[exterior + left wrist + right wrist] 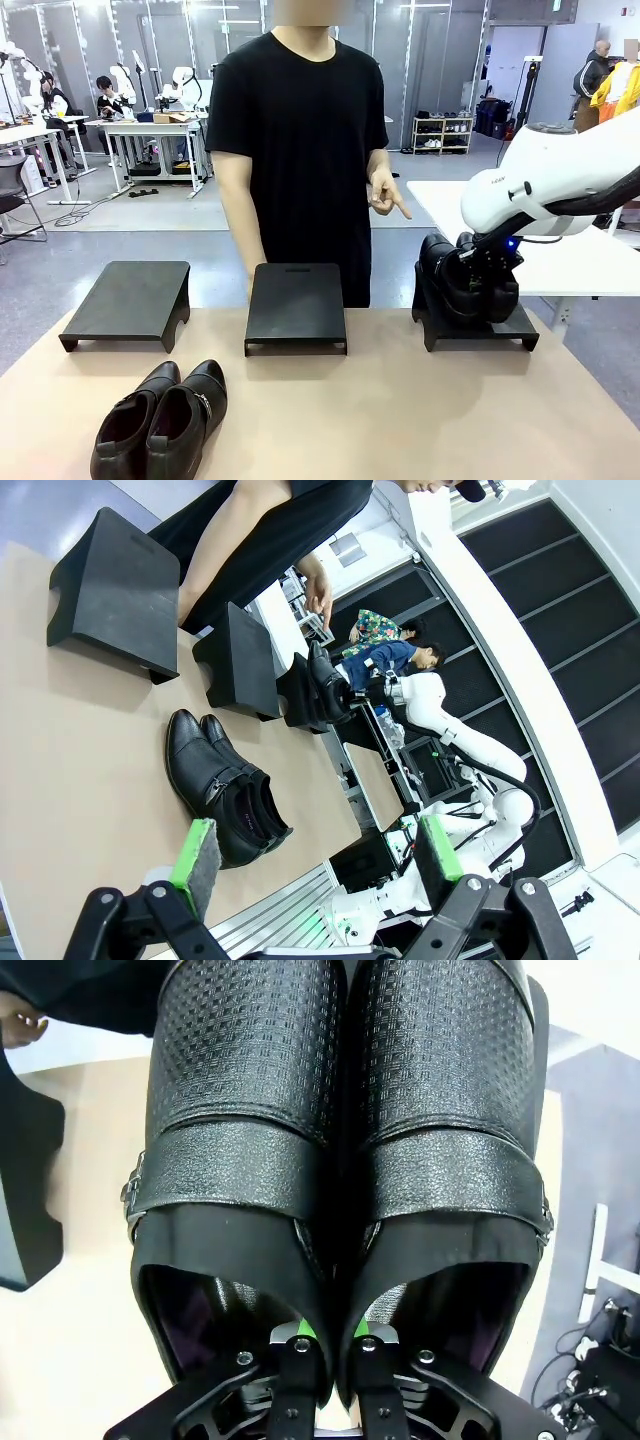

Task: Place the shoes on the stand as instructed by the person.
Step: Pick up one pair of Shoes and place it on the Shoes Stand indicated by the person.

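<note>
1. The right gripper [330, 1338] is clamped on the inner walls of one pair [462, 278], at the end stand [520, 335] right of the middle stand [296, 300]. I cannot tell whether the shoes touch it.
2. The left gripper [320, 855] has its jaws wide apart, holding nothing.
3. The other pair [160, 420] lies on the table [420, 420], near-left of the middle stand.
4. The person's hand [387, 193] points down, above-right of the middle stand.

Tan flat-topped table [420, 420]: bears low black rectangular left stand [128, 298], middle stand [296, 303] and right stand [520, 337] in a far row; bears shiny black leather shoes [160, 420] near left.
</note>
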